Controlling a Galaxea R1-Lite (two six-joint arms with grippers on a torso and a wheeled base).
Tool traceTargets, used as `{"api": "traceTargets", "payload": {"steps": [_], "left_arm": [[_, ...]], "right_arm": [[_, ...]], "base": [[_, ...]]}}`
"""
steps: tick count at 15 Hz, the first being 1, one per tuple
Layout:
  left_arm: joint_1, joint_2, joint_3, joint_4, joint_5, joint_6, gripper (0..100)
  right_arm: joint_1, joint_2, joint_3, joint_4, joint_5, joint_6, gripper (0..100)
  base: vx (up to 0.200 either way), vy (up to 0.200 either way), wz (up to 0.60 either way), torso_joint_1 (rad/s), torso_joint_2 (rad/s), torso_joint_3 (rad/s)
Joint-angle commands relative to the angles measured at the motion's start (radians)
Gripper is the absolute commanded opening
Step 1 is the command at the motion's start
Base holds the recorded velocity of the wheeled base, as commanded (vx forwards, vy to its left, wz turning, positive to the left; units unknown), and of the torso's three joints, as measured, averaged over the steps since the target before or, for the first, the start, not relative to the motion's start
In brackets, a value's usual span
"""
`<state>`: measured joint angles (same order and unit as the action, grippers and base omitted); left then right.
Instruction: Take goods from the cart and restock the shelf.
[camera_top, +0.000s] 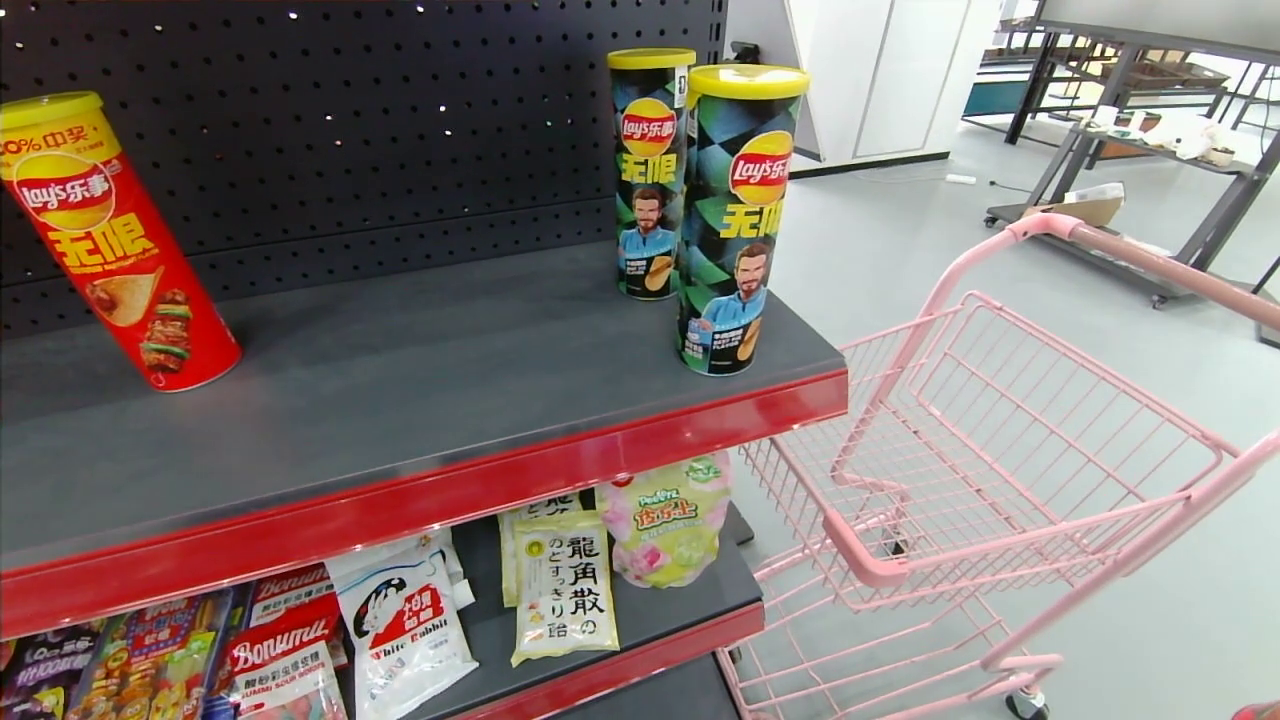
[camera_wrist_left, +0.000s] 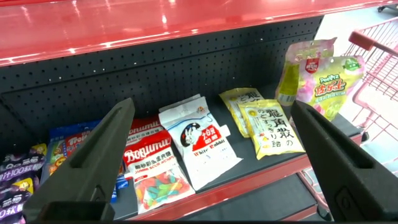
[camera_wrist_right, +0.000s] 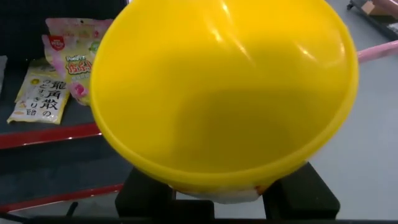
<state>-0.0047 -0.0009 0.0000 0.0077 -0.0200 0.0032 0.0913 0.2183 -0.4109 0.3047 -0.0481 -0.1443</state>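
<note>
Right tool (camera_wrist_right: 221, 198) is clamped on the yellow-lidded chip canister (camera_wrist_right: 224, 87). Carry it upright, seat it flat on the upper shelf (camera_top: 400, 400) beside the green canisters (camera_top: 735, 220), then release. Left tool (camera_wrist_left: 212, 107) is spread apart, holding nothing.

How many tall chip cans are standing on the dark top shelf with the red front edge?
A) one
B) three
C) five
B: the head view shows three on the dark top shelf. One red chip can with a yellow lid stands at the left. Two green-and-black chip cans with yellow lids stand close together at the right end.
</note>
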Motion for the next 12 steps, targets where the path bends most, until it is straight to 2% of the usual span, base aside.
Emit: {"api": "traceTargets", "payload": {"steps": [1,9,12], "left_arm": [[0.0,0.001,0.0,0.0,0.0,0.001,100],[0.0,0.001,0.0,0.0,0.0,0.001,100],[0.0,0.001,0.0,0.0,0.0,0.001,100]], "right_arm": [[-0.001,-0.04,0.02,0.001,0.001,0.0,0],[-0.001,-0.079,0.066,0.001,0.001,-0.008,0],[0.004,-0.073,0.063,-0.001,0.001,-0.017,0]], "base": [[0.0,0.0,0.0,0.0,0.0,0.0],[0.0,0.0,0.0,0.0,0.0,0.0],[0.0,0.0,0.0,0.116,-0.36,-0.22]]}}
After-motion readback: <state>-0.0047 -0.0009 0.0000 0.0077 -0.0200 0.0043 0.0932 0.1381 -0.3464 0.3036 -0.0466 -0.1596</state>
